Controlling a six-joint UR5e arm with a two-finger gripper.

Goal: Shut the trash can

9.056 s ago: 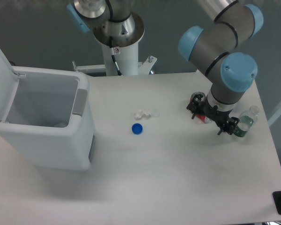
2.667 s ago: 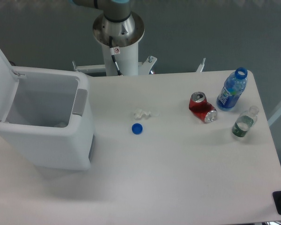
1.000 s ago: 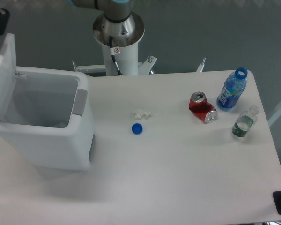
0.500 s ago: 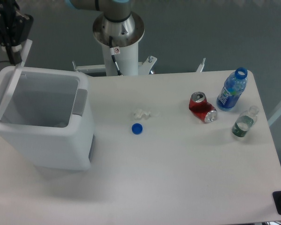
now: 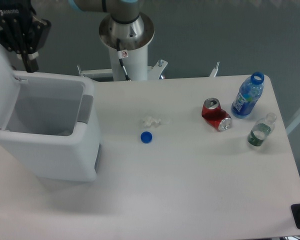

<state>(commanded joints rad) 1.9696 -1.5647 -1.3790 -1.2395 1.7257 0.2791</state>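
The trash can (image 5: 50, 145) is a large white bin at the table's left side. Its mouth is open, with a grey latch tab (image 5: 85, 108) on its right rim. The white lid (image 5: 0, 75) stands up and leans back to the left, off the opening. My black gripper (image 5: 29, 56) hangs above the bin's back left corner, just right of the lid's top edge, fingers pointing down. Nothing shows between the fingers, and their gap is too dark to read.
A blue bottle cap (image 5: 146, 137) and a crumpled white scrap (image 5: 153, 121) lie mid-table. At the right are a red soda can (image 5: 215, 115) on its side, an upright blue bottle (image 5: 247, 96) and a small clear bottle (image 5: 260, 130). The robot's base column (image 5: 126, 47) stands behind the table.
Half a second ago the lid was tipped over the opening under my gripper. Now it has swung back open to the left, and the gripper has shifted slightly right.
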